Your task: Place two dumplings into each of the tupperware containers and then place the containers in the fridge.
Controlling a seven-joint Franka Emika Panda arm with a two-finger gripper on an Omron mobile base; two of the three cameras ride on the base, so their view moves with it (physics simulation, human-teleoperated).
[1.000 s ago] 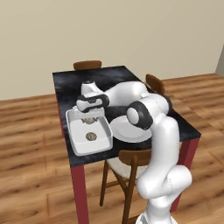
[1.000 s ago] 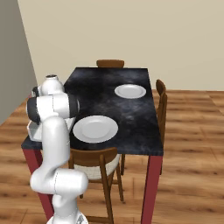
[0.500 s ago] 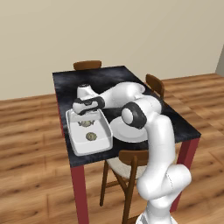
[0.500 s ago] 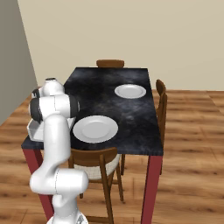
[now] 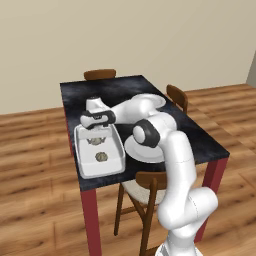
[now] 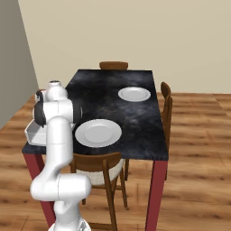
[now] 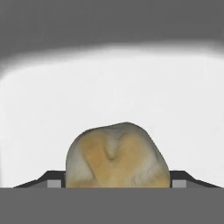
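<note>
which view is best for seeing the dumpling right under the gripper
The hand view: the tan dumpling sits close up on the white container floor, between the gripper fingertips. The left base view shows it small in the white container, partly under the hand, with a second dumpling nearby. In the right base view the arm blocks the container's inside.

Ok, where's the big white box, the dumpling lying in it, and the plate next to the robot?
white container [image 5: 82,162], left base view, on its left wall.
dumpling [image 5: 101,157], left base view, on the middle of the ball lying in the container.
near plate [image 6: 98,133], right base view, on its flat middle.
</note>
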